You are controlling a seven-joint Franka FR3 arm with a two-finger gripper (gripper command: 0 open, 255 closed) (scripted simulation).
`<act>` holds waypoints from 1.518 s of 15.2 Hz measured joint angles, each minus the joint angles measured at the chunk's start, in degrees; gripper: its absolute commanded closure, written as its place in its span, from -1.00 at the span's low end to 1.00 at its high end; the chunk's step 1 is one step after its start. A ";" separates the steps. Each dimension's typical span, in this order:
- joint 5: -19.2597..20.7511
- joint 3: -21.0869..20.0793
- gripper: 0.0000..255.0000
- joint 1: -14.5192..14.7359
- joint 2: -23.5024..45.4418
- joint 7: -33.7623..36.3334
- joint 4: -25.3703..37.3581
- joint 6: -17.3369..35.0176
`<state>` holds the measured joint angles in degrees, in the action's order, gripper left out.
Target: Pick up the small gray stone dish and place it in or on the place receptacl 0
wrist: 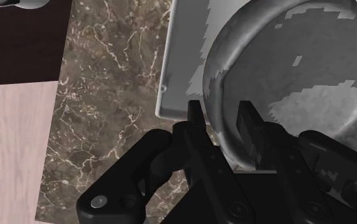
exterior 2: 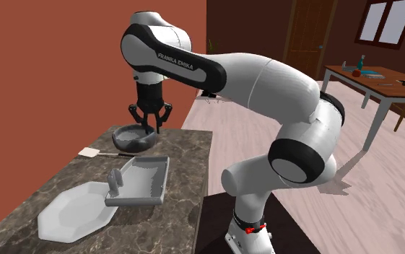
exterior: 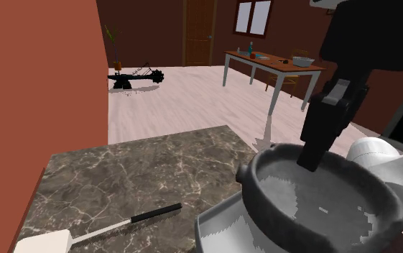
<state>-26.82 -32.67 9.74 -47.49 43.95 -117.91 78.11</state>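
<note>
**Dish in jaws, over tray end**

Jaws are clamped on the dish [wrist: 285,70] rim. In wrist view I see one finger [wrist: 194,114] outside the wall and the other inside the bowl, w/ the rim pinched btwn them. Dish is grey, round, thick-walled, mottled stone-like finish. Small lugs show at the rim in shoulder view.

Position: in wrist view the dish overlaps one corner of the tray [wrist: 183,63], and the rest hangs past the tray edge over the tabletop [wrist: 107,95]. Shoulder view agrees: dish [exterior: 329,201] sits in front of the tray [exterior: 225,230] and covers its end. In 2nd ext view the dish [exterior 2: 132,141] is at the tray's [exterior 2: 150,177] far end, toward the red wall [exterior 2: 49,65]. I can't tell the gap under it, or whether it touches the tray.

Tray is light grey, rectangular, raised rim, sitting on the dark marbled tabletop [exterior: 135,172].
- Small grey upright item [exterior 2: 114,184] at the tray's near end, can't ID.
- White octagonal plate [exterior 2: 74,213] just beside the tray's near end, on the wall side.
- Spatula-type tool [exterior: 106,230], black handle + white blade, lies flat on the tabletop near the tray's far end. Also on the wall side, apart from the dish.

Arm [exterior 2: 251,79] arches over the tray, w/ the wrist pointing straight down above the tray's far end.
</note>
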 measured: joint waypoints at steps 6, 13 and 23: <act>-1.37 -1.41 1.00 0.61 -1.68 -0.25 -4.77 3.32; -3.09 -2.99 1.00 1.56 -3.90 -1.07 -11.18 7.65; -4.08 -3.98 -1.00 2.00 -4.80 -1.63 -14.56 10.18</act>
<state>-30.90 -36.65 11.74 -52.29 42.32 -132.48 88.30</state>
